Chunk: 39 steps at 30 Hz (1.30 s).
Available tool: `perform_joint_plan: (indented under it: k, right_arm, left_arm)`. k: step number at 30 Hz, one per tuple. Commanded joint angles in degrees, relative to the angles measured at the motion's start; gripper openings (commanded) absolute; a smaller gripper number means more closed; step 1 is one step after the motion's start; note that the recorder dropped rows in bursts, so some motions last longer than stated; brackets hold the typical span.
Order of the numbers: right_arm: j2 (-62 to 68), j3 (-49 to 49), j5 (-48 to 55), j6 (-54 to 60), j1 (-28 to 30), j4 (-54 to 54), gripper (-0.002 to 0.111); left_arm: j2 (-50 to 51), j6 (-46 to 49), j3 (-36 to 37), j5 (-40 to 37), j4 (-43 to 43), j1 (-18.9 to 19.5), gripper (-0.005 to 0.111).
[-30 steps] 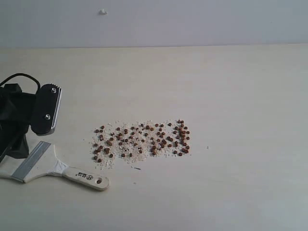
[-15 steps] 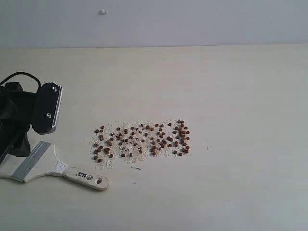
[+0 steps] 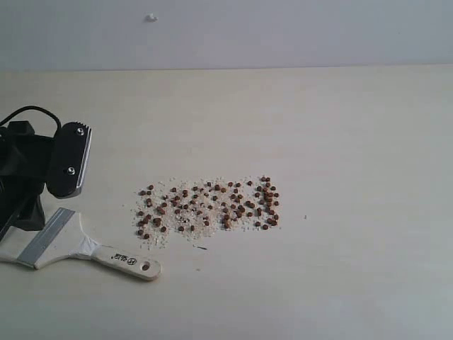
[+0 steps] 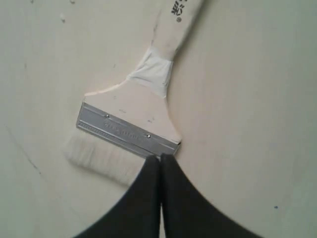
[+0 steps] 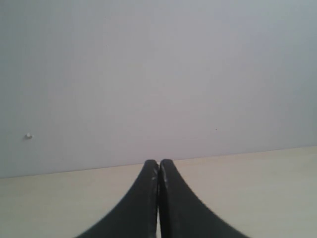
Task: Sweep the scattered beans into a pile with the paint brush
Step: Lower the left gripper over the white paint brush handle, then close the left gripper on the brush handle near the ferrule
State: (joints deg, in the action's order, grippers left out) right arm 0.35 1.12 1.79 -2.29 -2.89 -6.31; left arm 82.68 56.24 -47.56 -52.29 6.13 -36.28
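Observation:
The beans (image 3: 209, 205) lie scattered in a wide low patch at the table's middle, small reddish-brown dots among pale crumbs. The paint brush (image 3: 44, 239) lies flat at the front left, with its cream handle (image 3: 122, 261) pointing right toward the beans. In the left wrist view the brush (image 4: 130, 126) shows its silver ferrule and off-white bristles. My left gripper (image 4: 160, 157) is shut and empty, its tips just above one end of the ferrule. My right gripper (image 5: 158, 162) is shut and empty, facing the wall, and is out of the exterior view.
The black left arm (image 3: 42, 166) and its cable stand over the table's left edge, above the brush. A grey wall rises behind the table, with a small white knob (image 3: 151, 17) on it. A tiny dark speck (image 3: 202, 248) lies in front of the beans.

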Motion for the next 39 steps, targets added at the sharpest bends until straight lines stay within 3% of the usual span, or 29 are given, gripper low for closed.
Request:
perform_joint_plan:
  k: [1,12,19,29,39]
  right_arm:
    - [-0.35,-0.19,-0.78,0.07,-0.13,0.16,0.000]
    - [-0.35,-0.19,-0.78,0.07,-0.13,0.16,0.000]
    - [-0.35,-0.19,-0.78,0.07,-0.13,0.16,0.000]
    - [-0.35,-0.19,-0.78,0.07,-0.13,0.16,0.000]
    - [-0.35,-0.19,-0.78,0.07,-0.13,0.16,0.000]
  left_arm:
    - [0.07,0.94,0.40,0.63,-0.80,-0.30,0.000]
    - [0.19,4.66,0.54,2.15,-1.32,-0.30,0.000]
    - [5.34,4.66,1.72,6.13,-1.42,-0.30,0.001]
    - [11.34,4.39,1.72,11.13,-1.42,-0.40,0.037]
    - [13.11,4.54,1.72,15.31,-1.42,-0.50,0.048]
